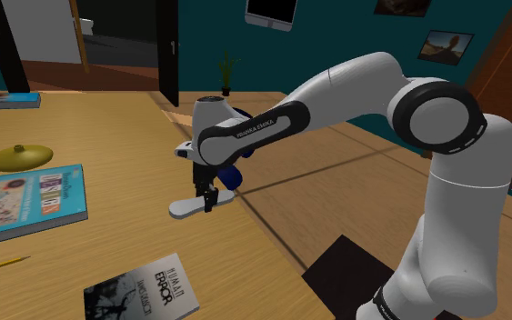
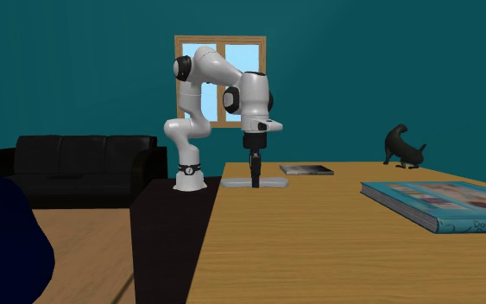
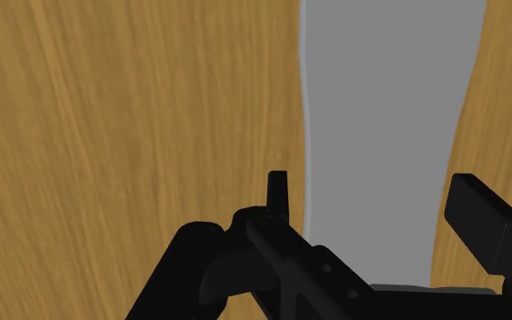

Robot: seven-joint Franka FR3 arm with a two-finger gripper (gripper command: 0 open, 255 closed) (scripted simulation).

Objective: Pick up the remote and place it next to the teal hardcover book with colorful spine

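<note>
White arm [image 1: 354,91] low over the wooden table [image 1: 108,118], tool [image 3: 372,182] vertical, fingers [image 3: 481,218] apart astride the grey remote [image 3: 381,91].

Grey remote [image 1: 185,208] flat; teal book [image 1: 26,205] apart

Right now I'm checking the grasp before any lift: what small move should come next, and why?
Probably close the end effector. Its fingers stand apart on either side of the grey remote, which lies flat on the table, so the remote is not yet clasped.
</note>
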